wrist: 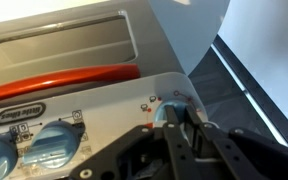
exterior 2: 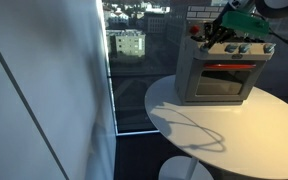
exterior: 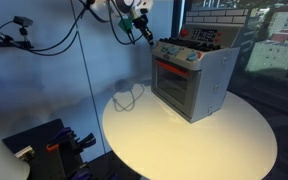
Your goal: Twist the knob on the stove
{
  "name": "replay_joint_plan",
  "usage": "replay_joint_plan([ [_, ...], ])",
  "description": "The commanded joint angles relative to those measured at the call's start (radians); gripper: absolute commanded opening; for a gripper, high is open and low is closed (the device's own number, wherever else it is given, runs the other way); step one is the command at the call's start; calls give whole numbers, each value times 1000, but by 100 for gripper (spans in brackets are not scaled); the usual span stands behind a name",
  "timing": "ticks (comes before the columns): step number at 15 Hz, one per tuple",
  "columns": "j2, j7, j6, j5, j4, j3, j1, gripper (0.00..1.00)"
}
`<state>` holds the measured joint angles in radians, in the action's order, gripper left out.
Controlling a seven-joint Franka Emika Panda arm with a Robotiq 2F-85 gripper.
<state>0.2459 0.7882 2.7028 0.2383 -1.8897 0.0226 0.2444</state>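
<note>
The small silver-grey toy stove (exterior: 210, 80) with a grey-framed front door stands on a round white table (exterior: 184, 145); it shows in both exterior views (exterior 2: 224, 78). In the wrist view its front panel (wrist: 94, 105) carries a row of pale blue knobs (wrist: 54, 148) under a red door handle (wrist: 64, 84). My gripper (wrist: 171, 122) is at the end knob (wrist: 164, 110) near the panel's corner, its two dark fingers closed round it. In the exterior views the gripper (exterior: 144, 33) (exterior 2: 213, 36) meets the stove's top front edge.
A wide stretch of bare table (exterior 2: 204, 128) lies in front of the stove. A window with a city view (exterior 2: 129, 50) is beside the table. Black gear (exterior: 46, 148) sits low beside the table, and cables (exterior: 79, 30) hang by the arm.
</note>
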Motion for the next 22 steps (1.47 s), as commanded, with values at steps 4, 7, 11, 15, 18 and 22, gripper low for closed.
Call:
replay_joint_plan([
  [4,-32,20,143,-245,-68,-31,-45,6],
  [7,-44,9,220,-361,-106,-47,-56,6],
  [11,-53,-5,313,-478,-147,-73,-66,5],
  [15,-58,-14,385,-567,-172,-101,-76,5],
  [18,-58,-17,438,-623,-185,-124,-82,5],
  [22,-57,-37,488,-693,-195,-190,-130,5],
])
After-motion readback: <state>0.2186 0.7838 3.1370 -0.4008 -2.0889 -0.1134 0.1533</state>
